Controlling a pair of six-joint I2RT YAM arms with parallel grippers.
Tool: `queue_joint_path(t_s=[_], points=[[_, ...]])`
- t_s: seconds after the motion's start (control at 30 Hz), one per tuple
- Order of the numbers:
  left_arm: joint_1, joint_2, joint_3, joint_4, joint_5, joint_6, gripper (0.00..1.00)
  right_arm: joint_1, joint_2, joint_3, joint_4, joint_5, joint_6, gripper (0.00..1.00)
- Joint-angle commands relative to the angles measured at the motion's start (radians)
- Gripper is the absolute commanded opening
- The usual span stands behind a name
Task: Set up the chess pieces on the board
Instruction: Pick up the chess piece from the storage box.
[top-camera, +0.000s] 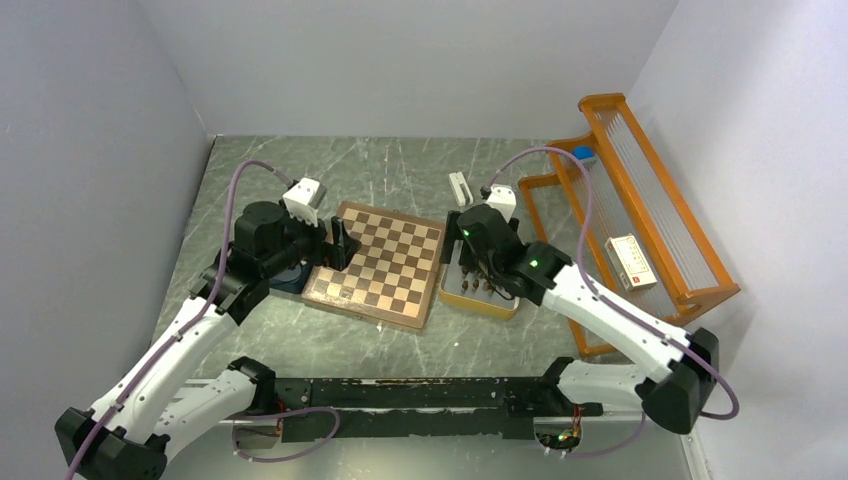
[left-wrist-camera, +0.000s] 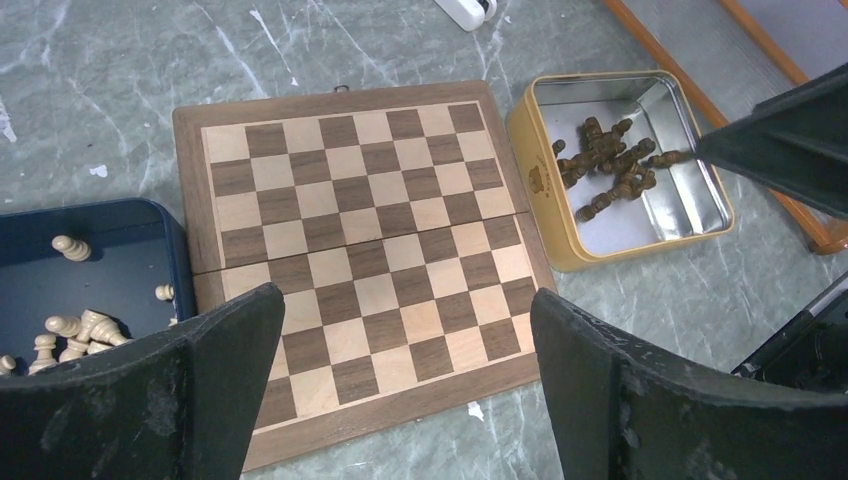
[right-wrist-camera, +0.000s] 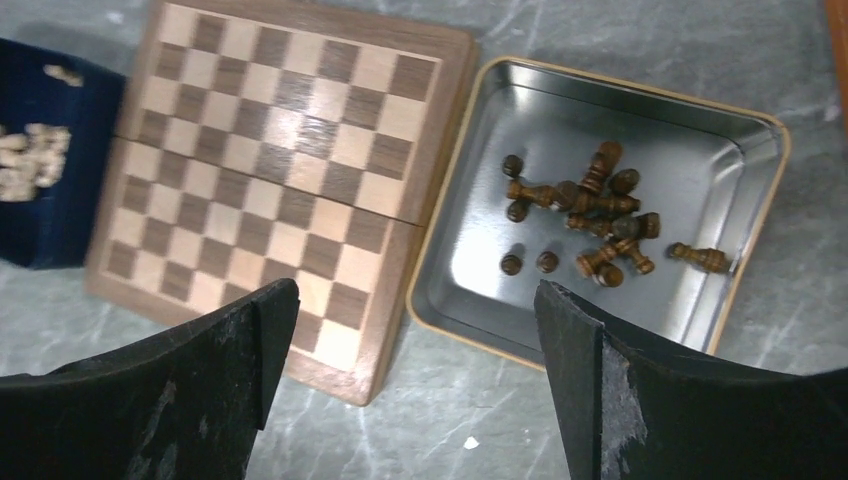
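Observation:
The chequered wooden board (top-camera: 380, 265) lies flat mid-table with bare squares, also seen in the left wrist view (left-wrist-camera: 365, 255) and the right wrist view (right-wrist-camera: 270, 170). Several dark brown chess pieces (right-wrist-camera: 590, 215) lie in a heap inside the yellow-rimmed tin tray (right-wrist-camera: 460, 250) to the right of the board; the left wrist view shows the same heap (left-wrist-camera: 610, 170). My left gripper (left-wrist-camera: 405, 300) hangs open over the board's left edge (top-camera: 340, 243). My right gripper (right-wrist-camera: 415, 295) is open above the tray's left side, with nothing between its fingers.
A dark blue box (left-wrist-camera: 110, 250) holding several light wooden pieces (left-wrist-camera: 70, 330) sits against the board's left side. An orange rack (top-camera: 640, 220) with a small white box (top-camera: 630, 262) fills the right side. A white object (top-camera: 459, 187) lies behind the board.

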Motion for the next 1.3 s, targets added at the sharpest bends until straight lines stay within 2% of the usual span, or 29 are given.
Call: queue_joint_path(t_s=[0.0,0.03,0.1,0.17,0.2,0.33,0.47,0.73,1.03,1.27], points=[[0.002,-0.029,0.004,-0.012,-0.027,0.016,0.98,-0.054,0.098,0.039,-0.094,0.027,-0.038,0.89],[0.001,-0.032,0.004,-0.013,-0.028,0.015,0.98,-0.070,0.112,0.030,-0.089,0.008,-0.049,0.83],[0.001,-0.035,-0.001,-0.008,-0.034,0.015,0.98,-0.106,0.121,0.006,-0.067,-0.033,-0.071,0.65],[0.001,-0.039,-0.009,-0.002,-0.039,0.017,0.98,-0.151,0.120,-0.019,-0.034,-0.074,-0.092,0.50],[0.001,-0.041,-0.013,-0.001,-0.040,0.018,0.98,-0.179,0.118,-0.036,-0.016,-0.099,-0.107,0.45],[0.002,-0.048,-0.020,0.003,-0.048,0.023,0.97,-0.294,0.139,-0.068,0.052,-0.186,-0.163,0.36],[0.001,-0.049,-0.021,0.008,-0.050,0.024,0.97,-0.347,0.188,-0.067,0.096,-0.221,-0.199,0.33],[0.000,-0.063,-0.022,0.008,-0.048,0.028,0.96,-0.356,0.289,-0.051,0.111,-0.248,-0.273,0.34],[-0.002,-0.062,-0.023,0.012,-0.043,0.027,0.96,-0.358,0.325,-0.060,0.116,-0.237,-0.254,0.36],[-0.003,-0.062,-0.024,0.013,-0.044,0.027,0.96,-0.415,0.298,-0.073,0.082,-0.244,-0.234,0.34]])
